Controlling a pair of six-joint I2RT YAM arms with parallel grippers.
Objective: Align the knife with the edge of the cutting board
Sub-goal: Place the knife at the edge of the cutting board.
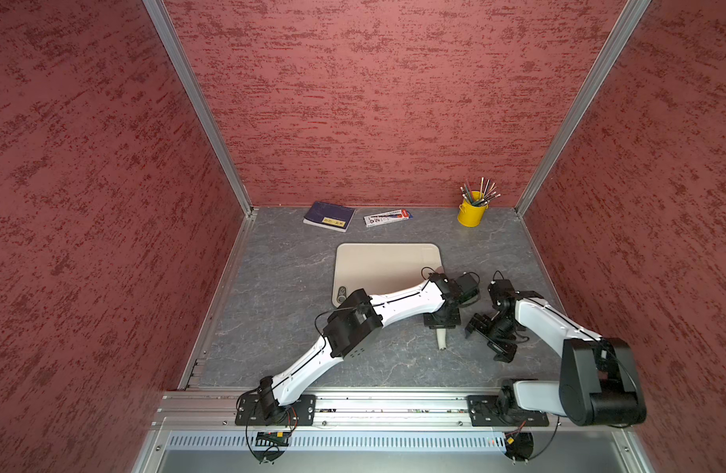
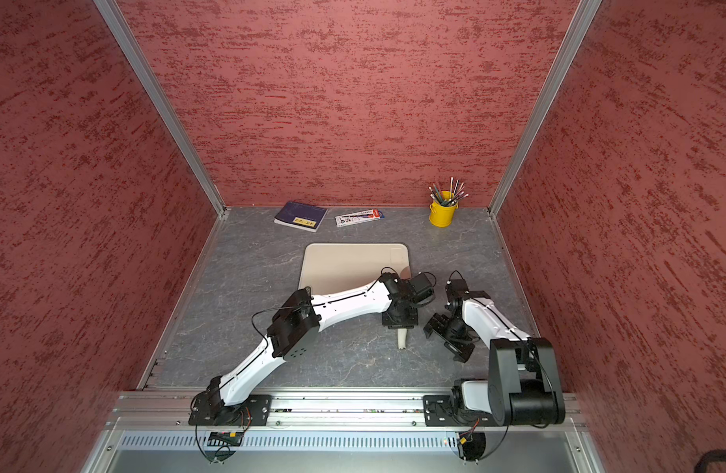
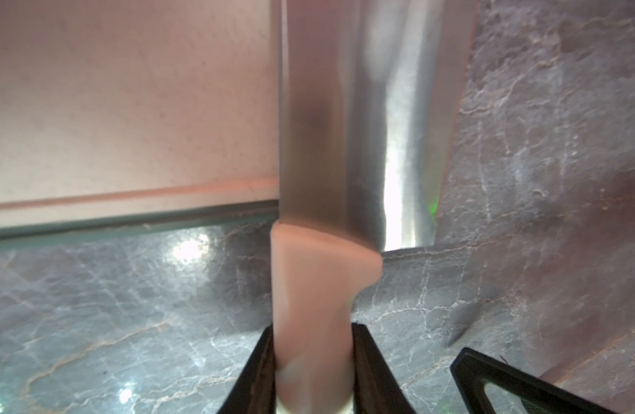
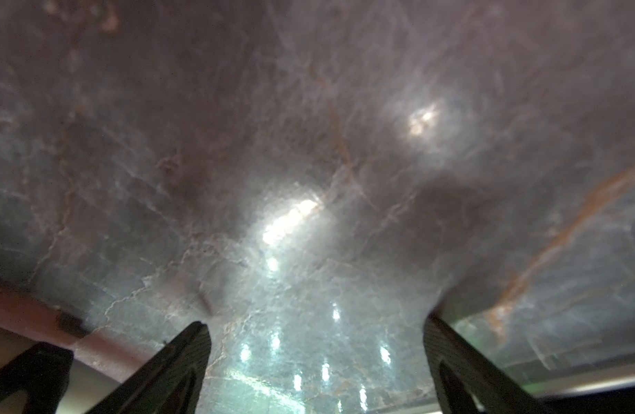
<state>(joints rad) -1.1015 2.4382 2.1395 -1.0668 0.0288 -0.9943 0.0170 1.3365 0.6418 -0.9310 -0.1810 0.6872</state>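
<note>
A: Biggest first. Grey marbled bench, red walls on three sides.

B: Noted. Cutting board?

A: Flat at mid-bench, beige, with a dark oval mark at its near left corner.

B: Knife?

A: At the board's near right corner. In the left wrist view the blade runs along the board's right edge, partly over the board and partly out over the bench. The cream handle sticks off the near edge, its butt showing in both top views. Whether the blade rests flat on the board I can't tell; the view is blurred.

B: Book?

A: Dark blue, at the back wall, well apart from the board.

B: Claws?

A: Left claw is clamped on the knife's handle, a black finger on each side. Right claw hangs over bare bench just right of the handle, fingers spread, gripping nothing.

B: Small items?

A: A printed packet beside the book, and a yellow pot of pencils in the back right corner.
</note>
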